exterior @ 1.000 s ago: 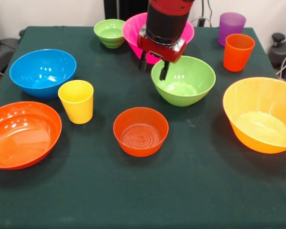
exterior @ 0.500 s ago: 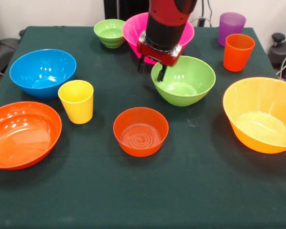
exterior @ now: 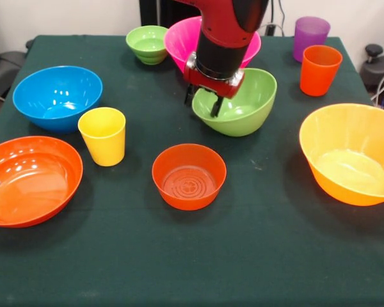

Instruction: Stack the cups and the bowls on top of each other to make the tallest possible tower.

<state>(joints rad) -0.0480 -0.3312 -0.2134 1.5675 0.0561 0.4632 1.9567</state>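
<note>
My gripper is open over the left rim of the medium green bowl, one finger outside and one inside. The bowl is tilted, its right side raised off the table. The small red-orange bowl stands alone in front of it. The yellow cup is at the left, and the orange cup and purple cup are at the back right. The large yellow-orange bowl is at the right. No bowls are stacked.
The blue bowl and shallow orange bowl stand at the left. The large pink bowl, partly behind the arm, and the small green bowl are at the back. All stand on a dark green tablecloth.
My gripper came down over the medium green bowl's left rim and pressed on it. The bowl has tipped and shifted left, its right side raised.
</note>
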